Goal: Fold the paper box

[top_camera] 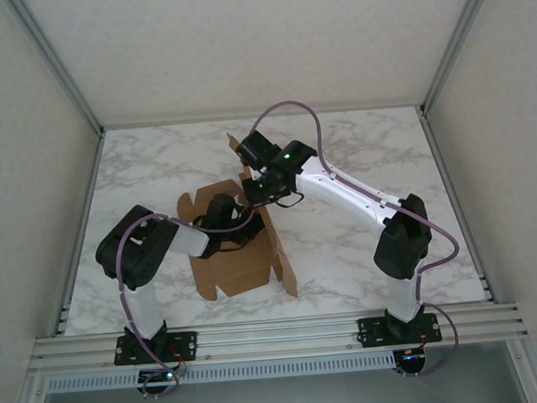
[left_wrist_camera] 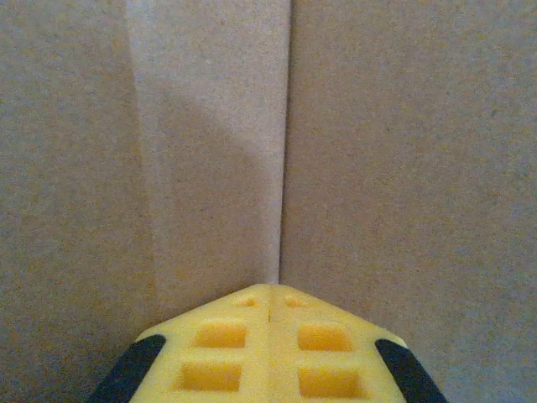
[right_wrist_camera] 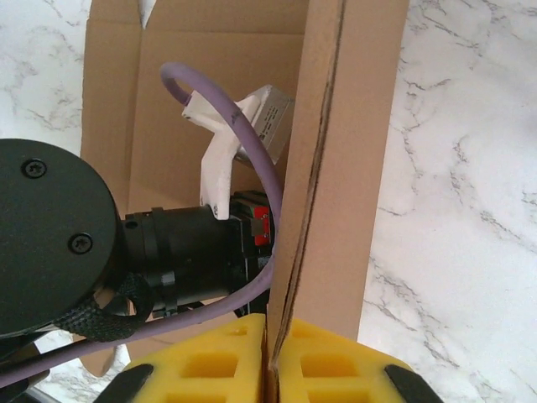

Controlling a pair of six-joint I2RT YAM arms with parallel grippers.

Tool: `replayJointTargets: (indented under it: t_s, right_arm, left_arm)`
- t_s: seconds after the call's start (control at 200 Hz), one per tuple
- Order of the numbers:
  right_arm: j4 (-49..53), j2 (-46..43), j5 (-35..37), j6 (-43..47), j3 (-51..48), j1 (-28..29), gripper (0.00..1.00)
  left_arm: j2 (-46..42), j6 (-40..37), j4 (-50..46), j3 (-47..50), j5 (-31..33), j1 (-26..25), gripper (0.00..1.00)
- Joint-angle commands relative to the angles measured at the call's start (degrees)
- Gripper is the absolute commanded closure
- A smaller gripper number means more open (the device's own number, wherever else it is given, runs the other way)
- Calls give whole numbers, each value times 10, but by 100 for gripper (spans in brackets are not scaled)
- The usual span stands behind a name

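Two grippers, both mine, are at the paper box [top_camera: 239, 268]. It lies on the bench [top_camera: 366, 148] left of centre and toward the near edge, part folded, with its right wall raised.

My left gripper [left_wrist_camera: 268, 295] is fully closed. Its yellow fingers [left_wrist_camera: 218, 353] are pressed together with nothing between them, and the tips rest against cardboard inside the box.

My right gripper [right_wrist_camera: 270, 327] is clamped on the edge of the upright wall [right_wrist_camera: 336, 168] at the box's right side, with the cardboard pinched between its fingers.

The top view gives the layout: both wrists meet over the box, left from the near-left and right from the near-right. The left wrist view adds a crease [left_wrist_camera: 283, 168] running straight away from the fingertips. The right wrist view shows my left arm [right_wrist_camera: 50, 235] and its purple cable [right_wrist_camera: 252, 143] on one side of the held wall, with bare bench on the other.
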State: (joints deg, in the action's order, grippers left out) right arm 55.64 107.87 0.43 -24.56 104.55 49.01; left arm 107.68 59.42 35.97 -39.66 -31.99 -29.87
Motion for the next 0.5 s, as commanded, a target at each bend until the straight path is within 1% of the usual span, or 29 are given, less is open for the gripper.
replayJointTargets:
  t_s: [0.0, 0.06, 0.175, 0.35, 0.496]
  right_arm:
    - [-6, 6, -30, -17, -24, 2, 89]
    - [-25, 6, -64, -23, -37, 1, 89]
    - [-33, 9, -68, -29, -49, 1, 89]
    - [-31, -2, -37, -26, -68, -6, 90]
    - [-38, -12, -37, -25, -89, -13, 90]
  left_arm:
    - [16, 6, -12, 17, 5, 7, 100]
    - [17, 7, -11, 18, 5, 8, 100]
    - [16, 9, -12, 19, 5, 10, 100]
    - [-2, 9, -20, 27, 8, 15, 100]
    - [-23, 2, -41, 29, 9, 20, 100]
